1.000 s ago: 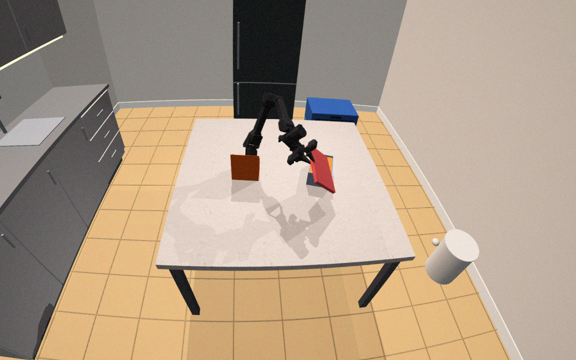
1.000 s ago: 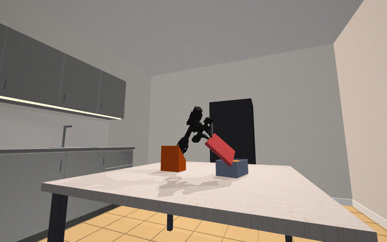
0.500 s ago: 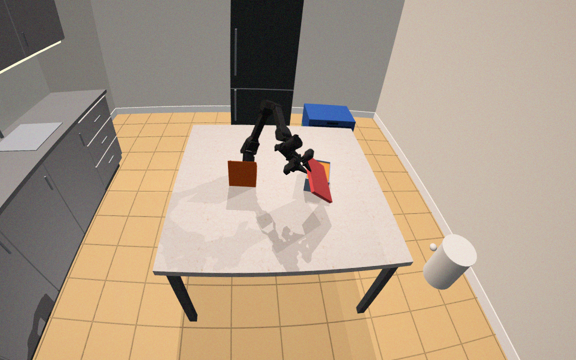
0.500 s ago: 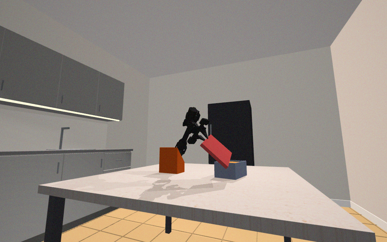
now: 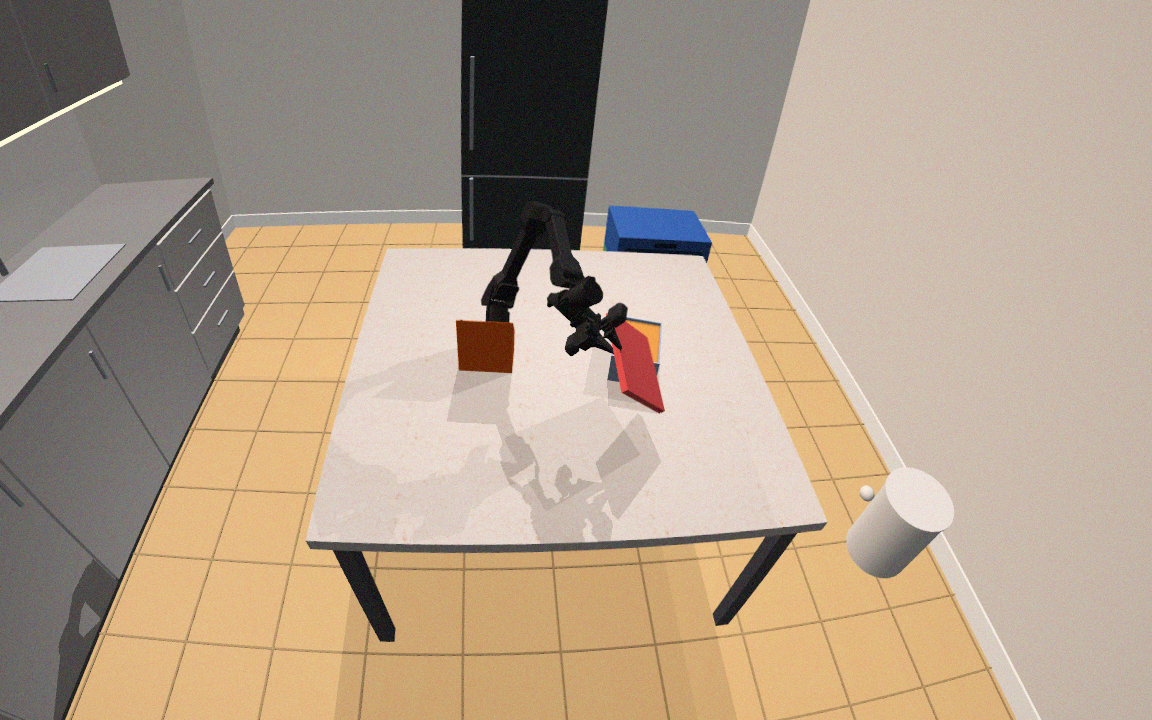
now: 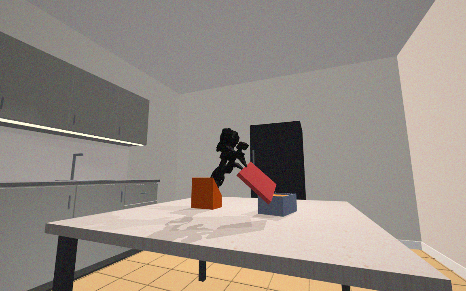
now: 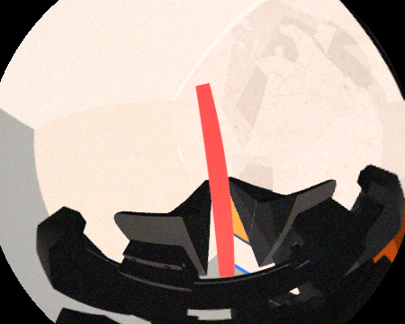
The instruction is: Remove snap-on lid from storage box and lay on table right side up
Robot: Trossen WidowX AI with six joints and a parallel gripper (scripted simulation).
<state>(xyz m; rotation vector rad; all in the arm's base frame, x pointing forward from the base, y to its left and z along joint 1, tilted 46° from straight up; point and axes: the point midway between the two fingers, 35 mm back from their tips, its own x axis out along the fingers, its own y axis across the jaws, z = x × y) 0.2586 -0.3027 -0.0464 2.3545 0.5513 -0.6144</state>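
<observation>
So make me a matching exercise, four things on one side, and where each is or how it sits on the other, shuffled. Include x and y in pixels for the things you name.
1. Red lid (image 5: 640,368) (image 6: 258,182) (image 7: 217,166)
2. Storage box (image 5: 659,343) (image 6: 271,209)
3. Orange block (image 5: 485,346) (image 6: 202,193)
4. Blue chest (image 5: 656,222)

A. On the floor beyond the table
B. Tilted, gripped by its edge
C. On the table, in front of the arm's base
D. Uncovered, orange showing inside

Pairs: 1-B, 2-D, 3-C, 4-A

A pale, faintly speckled rectangular desk (image 5: 696,465) (image 6: 321,231) with a grey edge stands on dark legs. Directly on it sit a blue storage box (image 5: 615,369) (image 6: 271,209), open at the top with orange inside, and, well apart from it, an upright orange block (image 5: 484,346) (image 6: 202,193) with a sloping side.
</observation>
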